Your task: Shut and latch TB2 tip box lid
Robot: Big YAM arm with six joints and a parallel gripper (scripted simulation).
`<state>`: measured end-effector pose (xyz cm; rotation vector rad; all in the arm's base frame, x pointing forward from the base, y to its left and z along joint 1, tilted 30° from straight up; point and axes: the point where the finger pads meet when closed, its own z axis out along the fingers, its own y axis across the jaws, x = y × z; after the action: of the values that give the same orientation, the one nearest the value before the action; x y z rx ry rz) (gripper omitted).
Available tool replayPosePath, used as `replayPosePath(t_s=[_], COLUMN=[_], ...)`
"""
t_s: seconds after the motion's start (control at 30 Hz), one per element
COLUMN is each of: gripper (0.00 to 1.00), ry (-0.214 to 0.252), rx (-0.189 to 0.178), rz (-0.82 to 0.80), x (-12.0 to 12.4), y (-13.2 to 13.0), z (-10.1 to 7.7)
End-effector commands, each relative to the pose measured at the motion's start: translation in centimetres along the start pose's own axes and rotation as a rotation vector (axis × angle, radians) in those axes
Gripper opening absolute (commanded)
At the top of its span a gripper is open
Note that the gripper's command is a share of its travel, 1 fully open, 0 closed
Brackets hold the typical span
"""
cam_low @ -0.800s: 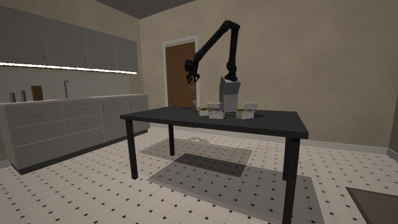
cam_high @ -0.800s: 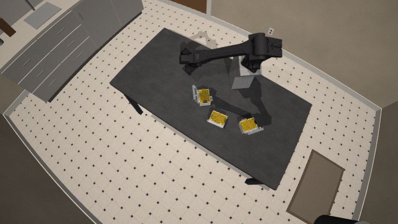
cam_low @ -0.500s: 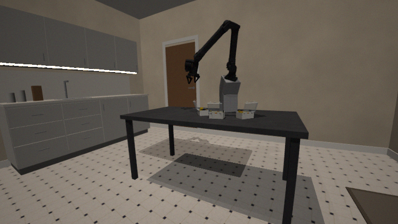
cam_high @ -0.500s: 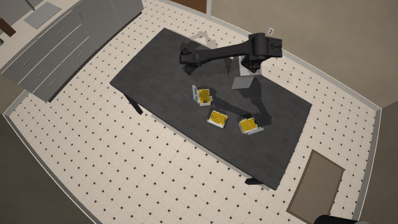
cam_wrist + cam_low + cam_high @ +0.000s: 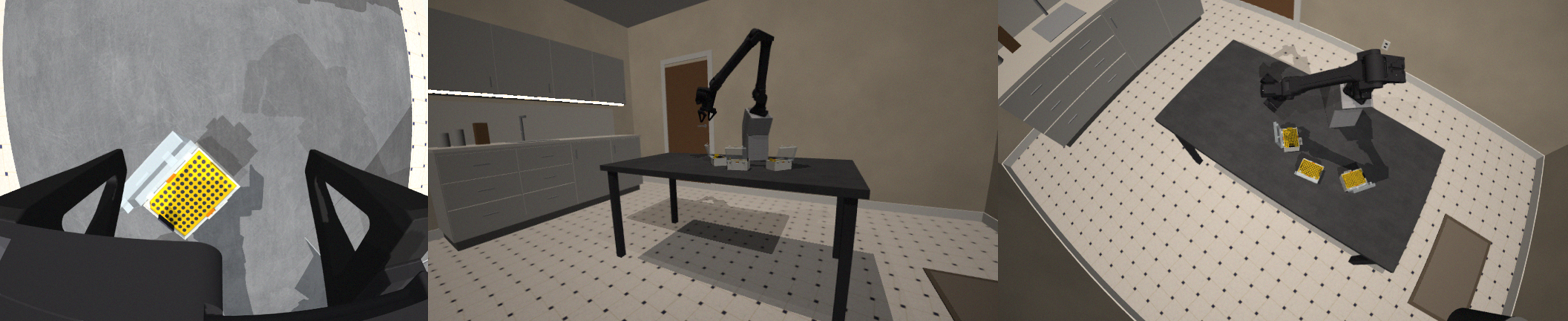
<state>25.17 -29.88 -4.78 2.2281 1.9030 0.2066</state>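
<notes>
Three white tip boxes with yellow racks stand on the dark table (image 5: pixel 1221 91) (image 5: pixel 818 175) (image 5: pixel 103 69), all with lids raised. The left box (image 5: pixel 1290 137) (image 5: pixel 717 160) (image 5: pixel 193 195) lies below my gripper; its pale lid (image 5: pixel 155 171) stands open along one long side. The middle box (image 5: pixel 1309 170) (image 5: pixel 737 163) and the right box (image 5: pixel 1353 179) (image 5: pixel 778 163) stand further along the table. I cannot read any labels. My gripper (image 5: pixel 1272 104) (image 5: pixel 705 116) (image 5: pixel 216 159) is open and empty, hanging high above the table a little beyond the left box.
The arm's grey pedestal (image 5: pixel 1352 102) (image 5: pixel 757 135) stands at the back of the table, behind the boxes. Grey cabinets (image 5: pixel 1077 71) (image 5: pixel 527 179) line the wall to the left, off the table. A brown door (image 5: pixel 685 108) is behind.
</notes>
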Motion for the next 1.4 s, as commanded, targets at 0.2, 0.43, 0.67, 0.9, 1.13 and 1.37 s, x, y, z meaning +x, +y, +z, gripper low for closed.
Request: replayPosePath(t_s=[0.2,0.43,0.67,0.9,1.13,1.37], gripper=[1.00,1.00,1.00,1.00,1.00,1.00], ry=[-0.064,-0.083,-0.108,-0.126,-0.135,-0.144], rx=[-0.073,-0.103,-0.157,-0.208,-0.247,-0.332], rz=[-0.080,-0.121,-0.184,-0.237,-0.272,-0.341], x=[4.3,6.8,10.3,12.7,16.0,19.0], y=[1.5,1.2,0.6,-0.2,-1.6,-3.5], z=[-0.2,0.1,0.2,0.2,-0.1,-0.7])
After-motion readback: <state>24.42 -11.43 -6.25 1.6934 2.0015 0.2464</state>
